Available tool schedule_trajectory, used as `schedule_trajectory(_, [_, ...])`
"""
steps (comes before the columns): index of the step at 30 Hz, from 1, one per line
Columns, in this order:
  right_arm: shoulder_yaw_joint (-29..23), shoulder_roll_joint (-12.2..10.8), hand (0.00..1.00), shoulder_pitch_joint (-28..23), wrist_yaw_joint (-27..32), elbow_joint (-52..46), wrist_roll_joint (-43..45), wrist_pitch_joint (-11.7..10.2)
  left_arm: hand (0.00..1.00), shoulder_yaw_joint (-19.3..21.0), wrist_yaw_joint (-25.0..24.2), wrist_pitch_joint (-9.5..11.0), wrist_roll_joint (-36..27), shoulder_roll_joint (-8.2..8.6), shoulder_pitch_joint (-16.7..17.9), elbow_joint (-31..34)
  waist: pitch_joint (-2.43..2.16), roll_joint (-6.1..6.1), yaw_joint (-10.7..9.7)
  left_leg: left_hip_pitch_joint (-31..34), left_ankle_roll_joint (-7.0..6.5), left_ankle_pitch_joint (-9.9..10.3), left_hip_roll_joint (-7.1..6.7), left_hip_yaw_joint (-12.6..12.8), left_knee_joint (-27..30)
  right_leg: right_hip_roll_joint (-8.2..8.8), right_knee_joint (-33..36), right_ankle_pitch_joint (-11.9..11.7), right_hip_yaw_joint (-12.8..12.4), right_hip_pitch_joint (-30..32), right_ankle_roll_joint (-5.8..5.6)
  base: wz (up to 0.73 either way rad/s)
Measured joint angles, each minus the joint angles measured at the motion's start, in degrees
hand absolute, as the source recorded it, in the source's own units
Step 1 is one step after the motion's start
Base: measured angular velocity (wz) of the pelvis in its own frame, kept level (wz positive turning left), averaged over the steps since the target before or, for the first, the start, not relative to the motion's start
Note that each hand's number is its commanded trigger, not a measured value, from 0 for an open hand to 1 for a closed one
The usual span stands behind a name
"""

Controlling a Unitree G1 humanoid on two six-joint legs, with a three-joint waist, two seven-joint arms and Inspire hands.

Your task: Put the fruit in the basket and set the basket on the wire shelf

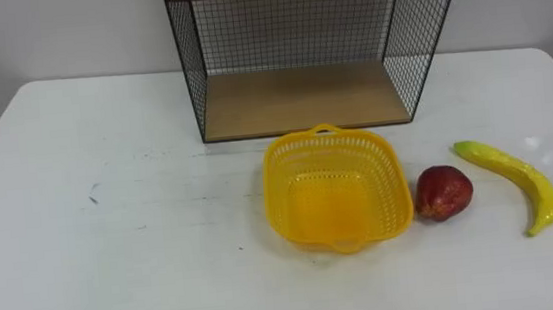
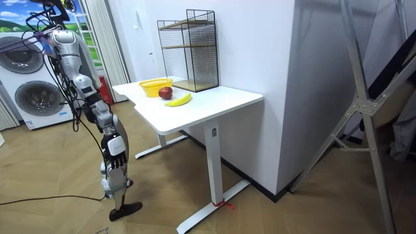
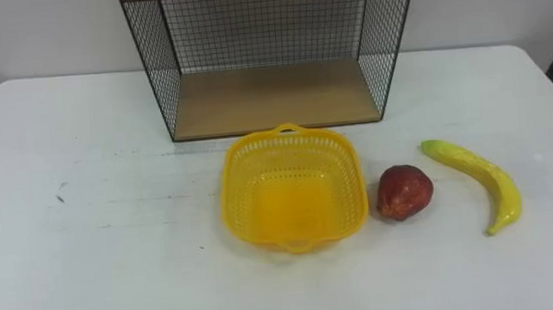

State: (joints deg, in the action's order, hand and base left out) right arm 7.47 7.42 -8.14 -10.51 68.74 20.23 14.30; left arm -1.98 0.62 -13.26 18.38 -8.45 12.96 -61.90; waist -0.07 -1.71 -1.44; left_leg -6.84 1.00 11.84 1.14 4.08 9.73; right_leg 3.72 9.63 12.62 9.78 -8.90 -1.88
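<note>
Eye views: yellow plastic mesh basket (image 1: pixel 283 174) sits empty on white bench (image 1: pixel 113 240), just before black wire shelf with wooden boards (image 1: pixel 302 98). Dark red round fruit (image 1: pixel 444 192) just beside basket's right; yellow banana (image 1: pixel 519 169) further right, apart. Room view adds: robot standing on floor off bench's end, washing machines (image 2: pixel 36 97) behind it. Robot hand state: the one nearest the room camera open; the other I cannot tell.

- A white table (image 1: pixel 113 240) stands against a pale wall (image 1: pixel 45 35).
- Two stacked washing machines (image 2: pixel 36 97) at the room view's left.
- Wooden floor (image 2: pixel 65 218).
- A grey metal frame (image 2: pixel 365 97) at the room view's right.
</note>
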Motion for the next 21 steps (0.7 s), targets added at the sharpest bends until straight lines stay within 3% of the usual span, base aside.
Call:
schedule_trajectory(10, [-0.1, 0.0, 0.00, -0.1, 0.5, -0.2, -0.1, -0.1, 0.00, 0.0, 0.0, 0.8, 2.0, 0.02, 0.0, 0.2, 0.03, -0.51, 0.0, 0.1, 0.04, 0.0, -0.02, -0.4, 0.1, 0.00, 0.0, 0.2, 0.3, -0.1, 0.07, 0.01])
schedule_trajectory(21, [-2.2, -0.1, 0.00, -0.5, 5.9, 0.1, -9.9, -0.5, 0.00, 0.1, 0.0, 0.7, 2.5, 0.08, 0.3, 0.3, 0.08, -0.55, 0.1, 0.0, 0.04, 0.0, -0.05, -0.3, 0.0, -0.03, 0.0, 0.2, -0.1, 0.0, 0.06, 0.00])
